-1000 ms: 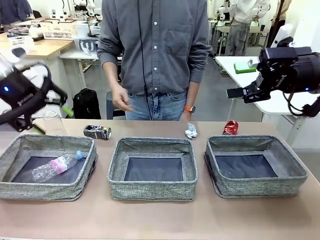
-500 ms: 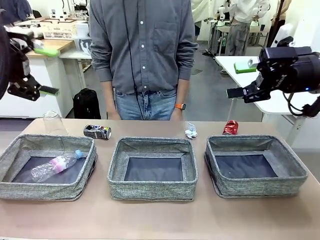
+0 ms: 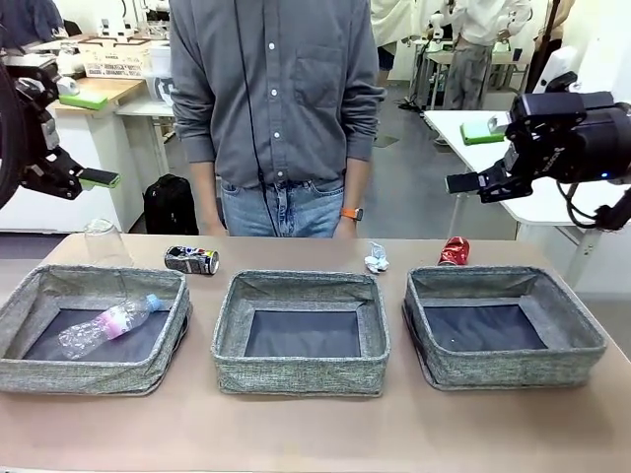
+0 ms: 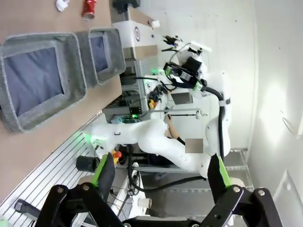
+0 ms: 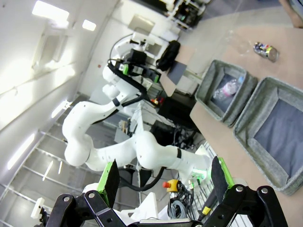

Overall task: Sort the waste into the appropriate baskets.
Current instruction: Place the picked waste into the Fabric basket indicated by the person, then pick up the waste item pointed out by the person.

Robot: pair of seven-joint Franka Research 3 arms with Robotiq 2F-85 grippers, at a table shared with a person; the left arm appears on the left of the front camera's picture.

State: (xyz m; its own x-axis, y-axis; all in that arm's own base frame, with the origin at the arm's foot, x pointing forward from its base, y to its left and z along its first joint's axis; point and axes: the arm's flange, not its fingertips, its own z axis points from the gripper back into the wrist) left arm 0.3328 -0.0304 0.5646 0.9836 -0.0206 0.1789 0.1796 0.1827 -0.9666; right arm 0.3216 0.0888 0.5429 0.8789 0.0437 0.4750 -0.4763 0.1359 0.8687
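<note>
The baskets [image 3: 301, 376] sit in a row, with the bottle [image 3: 106, 327] already in the left one; the left gripper [image 3: 89, 138] and right gripper [image 3: 478, 156] hang high, jaws wide and empty. Behind the baskets, the light cup [image 3: 104, 243] could tip under a pinch. The dark can [image 3: 192, 260] and red can [image 3: 454, 251] could roll away, and the paper wad [image 3: 376, 259] might slip out.

Front camera faces the person [image 3: 271, 99] across the table [image 3: 315, 434]; both raised, tilted wrist cameras share the middle basket [image 3: 301, 379].
</note>
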